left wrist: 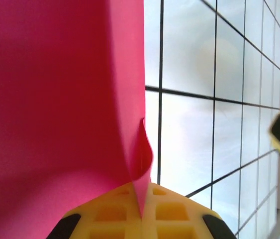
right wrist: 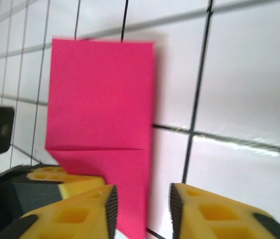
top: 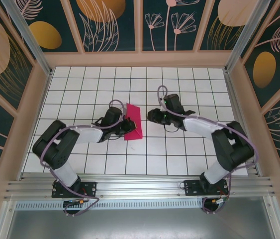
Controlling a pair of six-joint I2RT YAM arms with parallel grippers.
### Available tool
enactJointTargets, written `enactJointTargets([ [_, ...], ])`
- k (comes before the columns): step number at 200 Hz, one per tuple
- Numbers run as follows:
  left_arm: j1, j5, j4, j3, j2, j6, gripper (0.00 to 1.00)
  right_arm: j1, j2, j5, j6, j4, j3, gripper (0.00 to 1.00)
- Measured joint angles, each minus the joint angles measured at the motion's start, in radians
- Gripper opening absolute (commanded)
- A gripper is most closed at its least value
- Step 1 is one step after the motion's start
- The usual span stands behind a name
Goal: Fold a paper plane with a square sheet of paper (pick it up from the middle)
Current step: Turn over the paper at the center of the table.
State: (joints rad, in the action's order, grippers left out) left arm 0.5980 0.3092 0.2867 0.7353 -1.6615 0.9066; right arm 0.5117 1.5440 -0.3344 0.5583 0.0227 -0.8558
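The square sheet of paper (top: 133,121) is magenta-pink, folded over into a narrow shape and raised off the white grid table near its middle. My left gripper (top: 128,126) is shut on its lower left edge. In the left wrist view the sheet (left wrist: 55,99) covers the left half, and its curled edge is pinched between the yellow jaws of my left gripper (left wrist: 143,195). My right gripper (top: 152,117) stands just right of the paper, open. In the right wrist view a straight crease crosses the paper (right wrist: 100,94), and the sheet's right edge lies beyond the fingers of my right gripper (right wrist: 142,209) without being clamped.
The white grid table (top: 179,84) is walled by patterned panels on three sides. A metal rail (top: 140,186) holding the arm bases runs along the near edge. A yellow finger of the left gripper (right wrist: 55,179) sits at the lower left of the right wrist view.
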Motion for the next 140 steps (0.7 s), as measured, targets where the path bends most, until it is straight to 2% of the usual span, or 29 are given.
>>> enactJointTargets([
  [44,0.019,-0.275,-0.432,0.23,0.169,-0.175,0.02,-0.087,-0.218,0.13,0.031,-0.041,0.102,0.64],
  [74,0.039,-0.496,-0.67,0.377,0.207,-0.265,0.03,-0.153,-0.339,0.187,0.05,-0.083,0.16,0.73],
  [103,0.064,-0.69,-0.845,0.476,0.158,-0.311,0.03,-0.202,-0.437,0.217,0.054,-0.119,0.185,0.77],
  [140,0.095,-0.885,-0.991,0.547,-0.023,-0.315,0.04,-0.238,-0.529,0.25,0.055,-0.163,0.201,0.8],
])
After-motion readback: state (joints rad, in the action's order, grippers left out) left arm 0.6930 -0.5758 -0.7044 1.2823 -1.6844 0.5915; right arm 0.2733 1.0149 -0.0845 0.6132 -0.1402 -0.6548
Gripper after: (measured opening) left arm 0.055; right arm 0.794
